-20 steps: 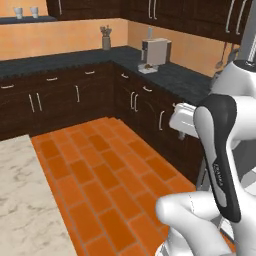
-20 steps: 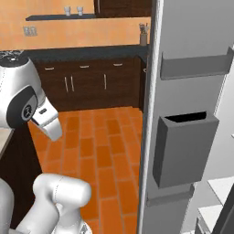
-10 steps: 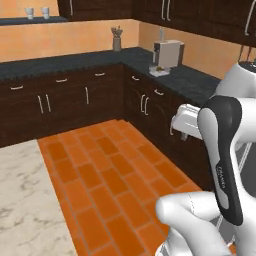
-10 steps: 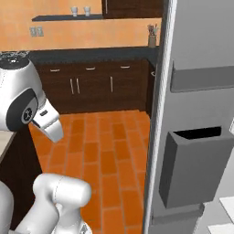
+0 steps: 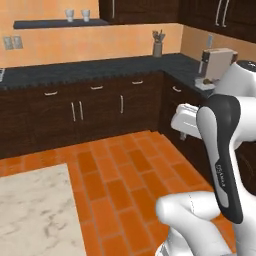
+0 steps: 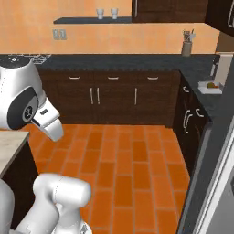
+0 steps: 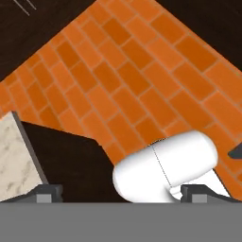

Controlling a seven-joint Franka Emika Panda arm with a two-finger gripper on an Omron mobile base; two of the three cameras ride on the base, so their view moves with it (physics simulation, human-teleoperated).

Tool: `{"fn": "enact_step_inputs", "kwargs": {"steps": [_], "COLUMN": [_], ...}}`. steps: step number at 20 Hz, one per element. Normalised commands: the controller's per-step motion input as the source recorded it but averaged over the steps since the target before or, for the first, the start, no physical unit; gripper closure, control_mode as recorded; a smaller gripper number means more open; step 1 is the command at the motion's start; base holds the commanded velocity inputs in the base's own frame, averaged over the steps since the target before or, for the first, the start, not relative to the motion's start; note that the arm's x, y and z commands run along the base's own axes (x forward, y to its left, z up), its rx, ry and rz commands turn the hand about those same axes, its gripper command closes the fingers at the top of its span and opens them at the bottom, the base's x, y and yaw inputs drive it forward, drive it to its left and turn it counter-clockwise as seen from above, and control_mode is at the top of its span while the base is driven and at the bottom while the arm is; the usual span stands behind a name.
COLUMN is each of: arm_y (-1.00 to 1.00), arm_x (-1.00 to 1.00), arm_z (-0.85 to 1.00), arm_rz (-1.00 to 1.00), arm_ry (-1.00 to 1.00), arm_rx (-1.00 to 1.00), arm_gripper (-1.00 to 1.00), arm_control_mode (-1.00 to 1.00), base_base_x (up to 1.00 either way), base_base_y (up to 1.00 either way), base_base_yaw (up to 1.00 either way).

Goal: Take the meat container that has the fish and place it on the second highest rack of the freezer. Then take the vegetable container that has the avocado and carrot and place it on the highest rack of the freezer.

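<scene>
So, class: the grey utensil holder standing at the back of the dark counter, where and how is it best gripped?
Grip the utensil holder around its upright cylindrical body, about mid-height, coming in level from the open floor side. Utensils poke out of its top, so a top-down grab looks blocked, and the wall stands close behind it.

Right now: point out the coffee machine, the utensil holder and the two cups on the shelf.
coffee machine (image 5: 216, 64), left base view, on its beige body.
utensil holder (image 6: 185, 47), right base view, on the grey pot.
two cups (image 6: 100, 13), right base view, on the left cup's side.
</scene>
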Motion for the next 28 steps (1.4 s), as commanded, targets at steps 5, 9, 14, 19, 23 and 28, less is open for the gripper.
{"fn": "enact_step_inputs", "kwargs": {"steps": [5,9,14,19,23,28], "arm_y": [0.0,0.0,0.0,0.0,0.0,0.0], "arm_x": [0.0,0.0,0.0,0.0,0.0,0.0], "arm_z": [0.0,0.0,0.0,0.0,0.0,0.0], "arm_rz": [0.0,0.0,0.0,0.0,0.0,0.0], "arm_ry": [0.0,0.0,0.0,0.0,0.0,0.0], "arm_rx": [0.0,0.0,0.0,0.0,0.0,0.0], "arm_gripper": [-1.0,-1.0,-1.0,-1.0,-1.0,-1.0], "arm_control_mode": [1.0,1.0,1.0,1.0,1.0,1.0], "base_base_x": [1.0,1.0,1.0,0.98,0.92,0.9], "base_base_y": [0.17,0.24,0.12,0.1,0.07,0.1], "base_base_yaw": [-0.31,-0.41,-0.45,-0.52,-0.56,-0.57]}}
